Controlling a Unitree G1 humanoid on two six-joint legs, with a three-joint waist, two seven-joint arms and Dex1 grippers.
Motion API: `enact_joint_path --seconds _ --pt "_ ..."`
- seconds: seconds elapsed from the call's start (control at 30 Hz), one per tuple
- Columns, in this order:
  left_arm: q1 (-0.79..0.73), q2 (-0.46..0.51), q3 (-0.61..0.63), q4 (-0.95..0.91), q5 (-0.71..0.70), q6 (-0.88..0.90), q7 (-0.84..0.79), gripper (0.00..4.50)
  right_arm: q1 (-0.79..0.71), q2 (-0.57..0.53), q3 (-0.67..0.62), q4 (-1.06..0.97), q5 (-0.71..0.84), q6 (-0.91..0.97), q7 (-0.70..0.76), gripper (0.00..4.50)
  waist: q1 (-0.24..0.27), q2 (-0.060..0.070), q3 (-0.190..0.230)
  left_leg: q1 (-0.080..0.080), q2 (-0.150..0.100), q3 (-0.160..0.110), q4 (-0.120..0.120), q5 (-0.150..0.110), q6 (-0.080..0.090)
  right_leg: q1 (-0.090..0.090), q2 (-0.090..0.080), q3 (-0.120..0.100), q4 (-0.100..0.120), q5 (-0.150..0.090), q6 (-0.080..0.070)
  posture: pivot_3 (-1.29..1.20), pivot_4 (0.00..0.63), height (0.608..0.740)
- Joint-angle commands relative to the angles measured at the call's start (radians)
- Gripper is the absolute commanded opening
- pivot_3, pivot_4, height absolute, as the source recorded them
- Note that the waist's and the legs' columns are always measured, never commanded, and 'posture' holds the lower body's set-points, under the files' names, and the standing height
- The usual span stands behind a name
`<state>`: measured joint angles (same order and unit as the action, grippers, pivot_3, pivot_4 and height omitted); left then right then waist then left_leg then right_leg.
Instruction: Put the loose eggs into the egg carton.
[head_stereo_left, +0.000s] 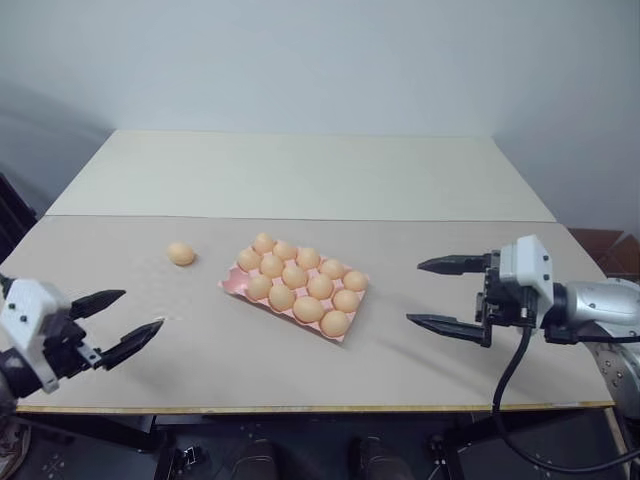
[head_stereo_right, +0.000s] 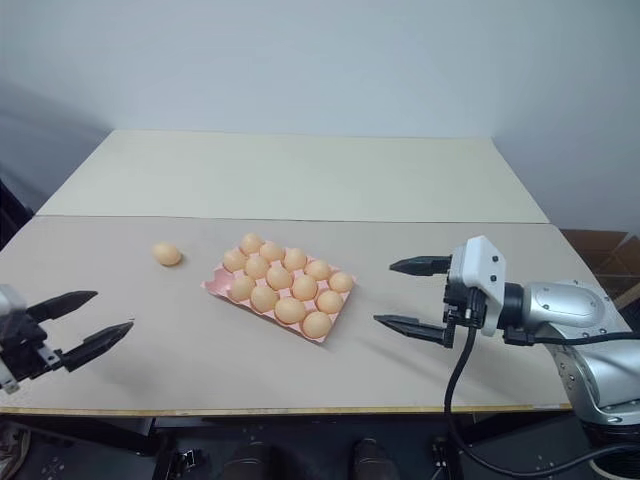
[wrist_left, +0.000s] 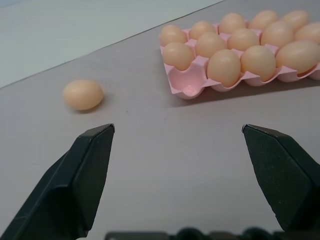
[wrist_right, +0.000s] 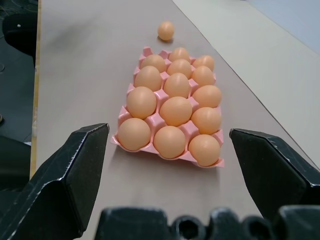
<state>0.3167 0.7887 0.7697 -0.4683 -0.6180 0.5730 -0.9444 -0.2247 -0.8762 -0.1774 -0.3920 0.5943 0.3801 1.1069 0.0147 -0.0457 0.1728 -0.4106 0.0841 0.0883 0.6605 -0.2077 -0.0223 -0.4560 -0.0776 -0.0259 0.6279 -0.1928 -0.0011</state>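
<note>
A: What do the head views show?

B: A pink egg carton lies slantwise on the near tan table, its cups nearly all filled with eggs. One loose egg rests on the table just off the carton's left side, apart from it. The left gripper hangs over the table's near left corner, its two black fingers spread, nothing between them. The right gripper hovers to the right of the carton, fingers pointing toward it, also spread wide and holding nothing.

A: And the second head view?

B: Same layout. The loose egg sits clear of the carton, and a paler table stands behind the near one.

A: The left wrist view?

B: Its own fingers stand far apart. Beyond them the loose egg lies on the table, and the carton shows one empty corner cup on the side facing that egg.

A: The right wrist view?

B: Its fingers are likewise well apart, framing the carton lengthwise. The three nearest rows are full. The loose egg lies past the carton's far end, near its empty corner cup.
</note>
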Motion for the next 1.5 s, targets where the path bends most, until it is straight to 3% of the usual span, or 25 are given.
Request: enact_joint_path --seconds 0.03,0.53,0.77,1.0,1.13,1.3,1.5 --pt "-0.006 -0.011 0.006 -0.065 -0.052 0.032 0.048 4.46 -0.026 -0.005 -0.005 -0.002 -0.009 -0.033 0.012 4.50 -0.001 0.000 0.000 0.000 0.000 0.000 0.000 0.000 0.000 0.000 0.000 0.000 0.000 0.000 0.000 0.00 0.150 0.740" --pt "-0.011 -0.015 -0.008 -0.119 -0.102 0.064 0.152 4.46 -0.027 -0.004 0.004 0.011 -0.025 -0.042 0.022 4.50 -0.003 0.000 0.000 0.000 0.000 0.000 0.000 0.002 0.003 0.000 0.001 0.001 0.000 0.000 0.000 0.00 0.150 0.740" --pt "-0.252 -0.037 -0.112 -0.075 -0.124 0.282 0.480 4.46 -0.059 0.006 0.023 0.026 -0.034 -0.041 0.021 4.50 0.000 0.000 0.000 0.001 0.000 0.000 0.000 0.002 0.003 0.001 0.001 0.000 0.001 0.000 0.000 0.00 0.150 0.740" --pt "-0.591 -0.151 -0.225 0.121 -0.068 0.463 0.799 4.46 -0.057 0.009 0.024 0.019 -0.034 -0.046 0.012 4.50 -0.004 -0.002 0.000 0.001 -0.001 0.000 0.000 0.004 0.007 0.002 0.001 0.001 0.001 0.004 0.006 0.00 0.150 0.740" --pt "-0.707 -0.182 -0.321 0.264 0.057 0.417 0.892 4.46 -0.052 0.009 0.017 0.007 -0.034 -0.045 0.003 4.50 -0.005 -0.002 0.000 0.001 -0.001 0.000 0.000 0.005 0.007 0.002 0.001 0.001 0.001 0.004 0.006 0.00 0.150 0.740" --pt "-0.843 -0.215 -0.388 0.461 0.169 0.332 0.927 4.46 -0.048 0.009 0.015 -0.004 -0.032 -0.042 -0.005 4.50 -0.003 -0.003 0.000 0.001 -0.001 0.000 0.000 0.005 0.007 0.003 0.001 0.001 0.001 0.005 0.006 0.00 0.150 0.740" --pt "-0.965 -0.223 -0.478 0.725 0.265 0.181 0.844 4.46 -0.048 0.009 0.012 -0.015 -0.027 -0.035 -0.014 4.50 -0.003 -0.003 0.000 0.001 -0.002 0.000 0.000 0.005 0.007 0.003 0.001 0.000 0.001 0.005 0.006 0.00 0.150 0.740"
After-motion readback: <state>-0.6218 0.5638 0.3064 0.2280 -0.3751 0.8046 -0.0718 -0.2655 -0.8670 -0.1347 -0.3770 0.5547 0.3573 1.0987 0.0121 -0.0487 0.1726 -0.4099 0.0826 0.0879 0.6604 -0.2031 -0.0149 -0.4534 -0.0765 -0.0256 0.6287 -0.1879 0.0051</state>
